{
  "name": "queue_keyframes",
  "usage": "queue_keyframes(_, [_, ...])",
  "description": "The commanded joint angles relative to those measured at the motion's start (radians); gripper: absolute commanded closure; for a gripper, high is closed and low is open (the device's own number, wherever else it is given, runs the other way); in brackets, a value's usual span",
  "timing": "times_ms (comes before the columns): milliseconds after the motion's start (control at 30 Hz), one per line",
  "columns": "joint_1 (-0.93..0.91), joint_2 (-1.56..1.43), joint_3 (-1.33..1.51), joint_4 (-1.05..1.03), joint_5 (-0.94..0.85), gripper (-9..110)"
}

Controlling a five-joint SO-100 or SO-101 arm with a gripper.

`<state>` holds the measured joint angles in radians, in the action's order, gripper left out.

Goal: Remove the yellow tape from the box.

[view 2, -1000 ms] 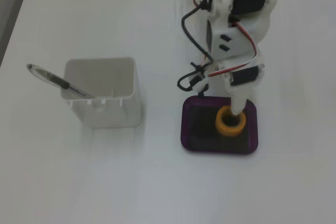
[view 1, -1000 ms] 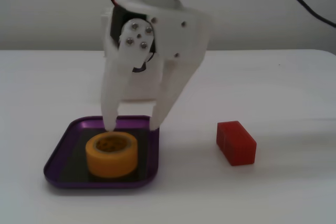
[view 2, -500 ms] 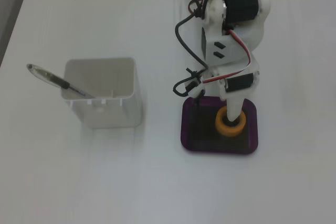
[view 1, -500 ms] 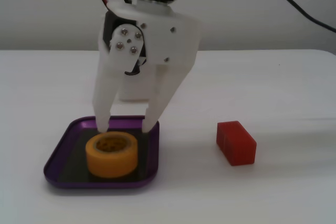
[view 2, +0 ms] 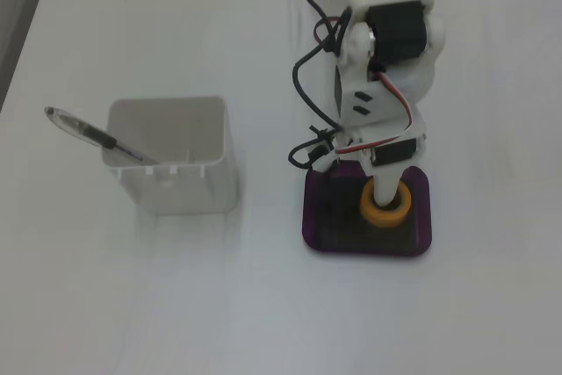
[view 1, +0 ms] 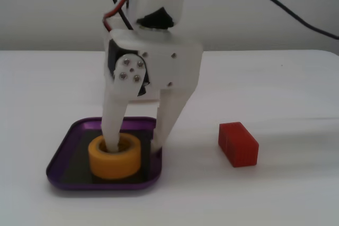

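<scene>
While the purple tray (view 1: 69, 152) sits nearest the front-facing fixed camera, the yellow tape roll (view 1: 114, 157) rests inside it, toward its right half. Over the tray the white gripper (view 1: 135, 145) points straight down, jaws parted: one finger (view 1: 114, 125) dips into the roll's hollow core, the other stands outside the roll at the tray's right rim, seemingly not yet squeezing. Right of the tray lies a red block (view 1: 238, 144). Only the downward fixed view shows a white square container (view 2: 176, 160) holding a pen (view 2: 88, 133), well left of the tray (view 2: 421, 234).
</scene>
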<state>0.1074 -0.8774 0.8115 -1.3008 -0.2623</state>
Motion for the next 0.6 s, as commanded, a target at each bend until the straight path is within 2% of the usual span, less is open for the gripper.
queue_keyframes(0, [0.005,-0.002,-0.044,0.006,-0.006,86])
queue_keyframes(133, [0.006,0.003,-0.046,0.006,-0.005,87])
queue_keyframes(333, [0.015,-0.008,-0.046,0.026,0.006,103])
queue_keyframes(467, [0.023,-0.012,-0.051,0.023,0.006,102])
queue_keyframes(567, [0.023,-0.028,-0.155,-0.012,0.021,102])
